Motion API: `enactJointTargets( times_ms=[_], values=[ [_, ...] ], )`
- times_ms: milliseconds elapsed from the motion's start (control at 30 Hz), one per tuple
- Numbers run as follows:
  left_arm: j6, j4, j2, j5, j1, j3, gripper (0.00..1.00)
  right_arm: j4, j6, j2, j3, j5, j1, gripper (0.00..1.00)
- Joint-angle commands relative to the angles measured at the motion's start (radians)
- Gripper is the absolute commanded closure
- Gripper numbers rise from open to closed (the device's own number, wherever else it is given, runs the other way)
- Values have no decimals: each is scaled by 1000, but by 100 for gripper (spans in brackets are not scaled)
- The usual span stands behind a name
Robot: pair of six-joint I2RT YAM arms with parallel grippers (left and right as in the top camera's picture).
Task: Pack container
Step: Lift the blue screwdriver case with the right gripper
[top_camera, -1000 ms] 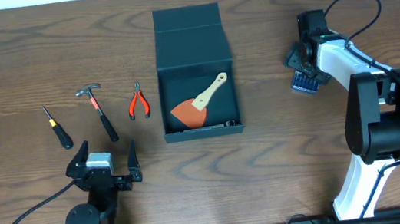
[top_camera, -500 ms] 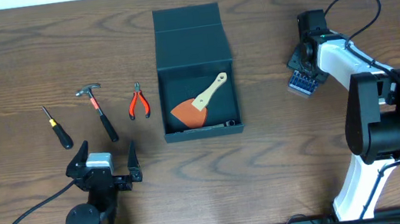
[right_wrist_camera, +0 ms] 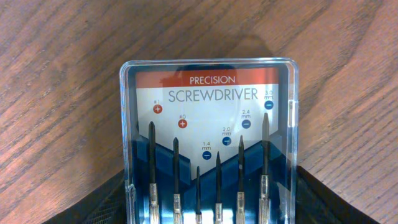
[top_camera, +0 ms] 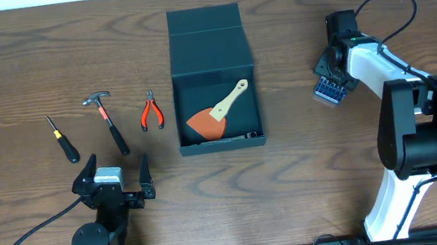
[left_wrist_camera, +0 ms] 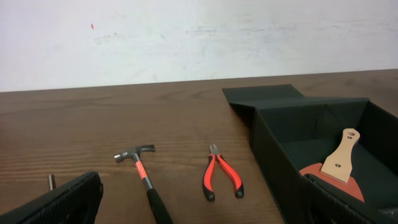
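The overhead view alone takes in both arms and the whole wooden surface (top_camera: 8, 65). The container (top_camera: 206, 44), a dark box with its flap lid laid back, stands at the middle of the far half. The left gripper (top_camera: 116, 166) sits at the near edge with its jaws spread wide and empty. The right gripper (top_camera: 329, 84) is out to the right of the box, over a small blue case. Only the right wrist view shows what that case is: a clear-lidded screwdriver set (right_wrist_camera: 208, 143) printed "PRECISION SCREWDRIVER", with the dark jaws closed against its two long sides. Whether it is lifted off the wood cannot be told. The left wrist view looks low across the surface, showing the box's side wall, a pale wall behind, and the scraper's wooden handle leaning up inside the box. By count, there is one container and one scraper (top_camera: 219, 112) with an orange-red blade inside it. Left of the box lie three loose tools: one pair of red-handled pliers (top_camera: 150, 113) nearest, one hammer (top_camera: 109, 124), and one black-handled screwdriver (top_camera: 61, 141) farthest out. The one case holds six blades side by side.
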Motion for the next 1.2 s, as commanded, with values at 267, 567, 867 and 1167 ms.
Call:
enactJointTargets(
  times_ms=[267, 567, 867, 1167],
  values=[
    [10, -27, -6, 21, -1, -21, 2, 10, 0, -96, 1, -114, -3, 55],
    [10, -27, -6, 21, -1, -21, 2, 18, -10, -203, 1, -223, -2, 59],
    [10, -27, -6, 22, -1, -21, 1, 82, -70, -358, 1, -418, 58, 66],
    [10, -27, -6, 21, -1, -21, 1, 111, -98, -452, 1, -448, 314, 68]
  ],
)
